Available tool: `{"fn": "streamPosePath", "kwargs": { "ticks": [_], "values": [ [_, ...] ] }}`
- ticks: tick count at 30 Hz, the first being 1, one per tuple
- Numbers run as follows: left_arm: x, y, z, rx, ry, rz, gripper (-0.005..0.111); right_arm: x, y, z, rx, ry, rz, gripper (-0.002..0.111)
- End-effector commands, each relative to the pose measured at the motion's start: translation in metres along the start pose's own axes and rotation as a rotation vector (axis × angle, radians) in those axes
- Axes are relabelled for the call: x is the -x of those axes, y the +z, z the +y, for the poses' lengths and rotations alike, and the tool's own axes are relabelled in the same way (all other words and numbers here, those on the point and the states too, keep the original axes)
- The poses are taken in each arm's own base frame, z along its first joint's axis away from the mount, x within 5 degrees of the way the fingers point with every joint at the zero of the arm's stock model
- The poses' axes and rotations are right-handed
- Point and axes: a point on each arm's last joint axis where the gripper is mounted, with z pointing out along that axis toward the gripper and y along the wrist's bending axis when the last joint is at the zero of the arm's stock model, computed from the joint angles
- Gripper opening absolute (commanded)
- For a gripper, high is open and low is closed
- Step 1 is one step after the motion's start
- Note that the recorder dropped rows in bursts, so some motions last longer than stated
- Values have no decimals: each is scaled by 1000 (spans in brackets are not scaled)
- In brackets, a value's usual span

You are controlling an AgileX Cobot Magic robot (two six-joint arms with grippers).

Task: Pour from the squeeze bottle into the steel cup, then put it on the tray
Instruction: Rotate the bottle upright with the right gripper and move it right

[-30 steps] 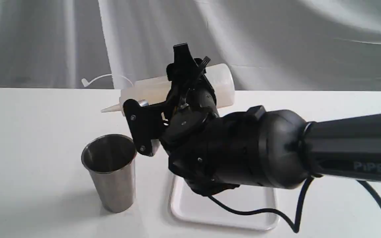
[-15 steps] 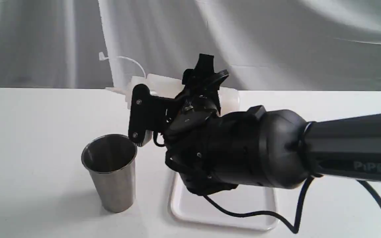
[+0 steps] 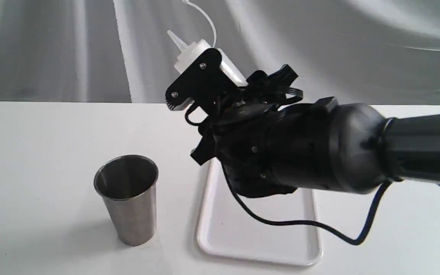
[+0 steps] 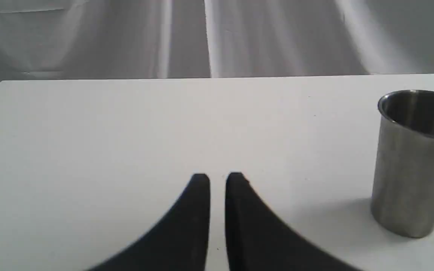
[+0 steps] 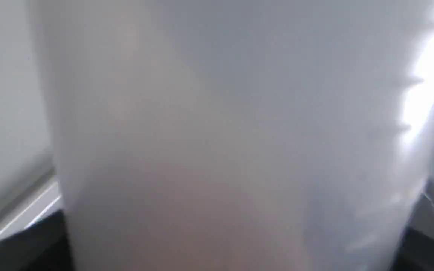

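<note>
The steel cup (image 3: pixel 128 198) stands upright on the white table, left of the tray (image 3: pixel 258 233); the left wrist view shows the cup (image 4: pixel 413 162) too. My right gripper (image 3: pixel 204 74) is shut on the squeeze bottle (image 3: pixel 189 56), held high above the tray's far end. The bottle leans, its nozzle pointing up and to the left, and its cap strap curls above it. Most of the bottle's body is hidden behind the arm. The translucent bottle (image 5: pixel 220 131) fills the right wrist view. My left gripper (image 4: pixel 217 180) hovers shut and empty over bare table, apart from the cup.
The right arm's black cable (image 3: pixel 304 223) droops over the tray. A grey cloth backdrop (image 3: pixel 52 49) hangs behind the table's far edge. Bare white tabletop (image 4: pixel 107 124) spreads around the left gripper.
The bottle swung from nearly level, nozzle near the cup's rim, up to a steep upward tilt. The right gripper drew to the right, away from the cup.
</note>
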Motion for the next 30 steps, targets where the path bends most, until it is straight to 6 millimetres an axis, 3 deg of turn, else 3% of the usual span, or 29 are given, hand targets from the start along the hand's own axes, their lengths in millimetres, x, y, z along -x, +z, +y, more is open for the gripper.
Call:
{"fn": "streamPosePath", "kwargs": {
  "ticks": [1, 7, 16, 26, 30],
  "values": [
    [-1, 0, 0, -8, -2, -5, 8, 9, -3, -17, 31, 55, -57, 11],
    [-1, 0, 0, -8, -2, -5, 8, 12, -2, -31, 140, 163, -79, 11],
    [-1, 0, 0, -8, 0, -5, 8, -3, 2, -46, 139, 309, 21, 11],
    [-1, 0, 0, -8, -3, -5, 8, -20, 2, -42, 165, 357, 96, 11],
    [-1, 0, 0, -8, -3, -5, 8, -17, 0, -36, 257, 387, 54, 11]
  ]
}}
